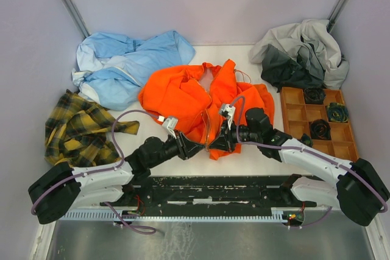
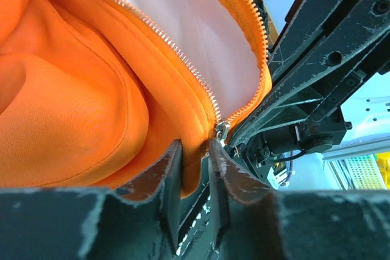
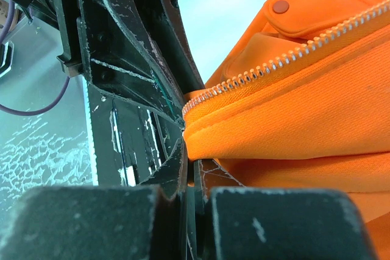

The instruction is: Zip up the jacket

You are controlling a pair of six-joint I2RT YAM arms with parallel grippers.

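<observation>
The orange jacket point(image 1: 195, 98) lies open in the middle of the table, its pink lining and zipper teeth showing. My left gripper point(image 1: 196, 148) and right gripper point(image 1: 216, 145) meet at its bottom hem. In the left wrist view the left gripper point(image 2: 196, 158) is closing on a fold of the hem just below the zipper slider point(image 2: 221, 131), where the two rows of teeth meet. In the right wrist view the right gripper point(image 3: 194, 167) is pinched shut on the hem edge of the jacket point(image 3: 292, 120), below the end of a zipper row point(image 3: 186, 110).
A light blue garment point(image 1: 128, 65) lies at the back left and a yellow plaid cloth point(image 1: 79, 129) at the left. A grey and dark clothing heap point(image 1: 301, 53) sits at the back right. A wooden compartment tray point(image 1: 285, 120) holding dark rolled items stands at the right.
</observation>
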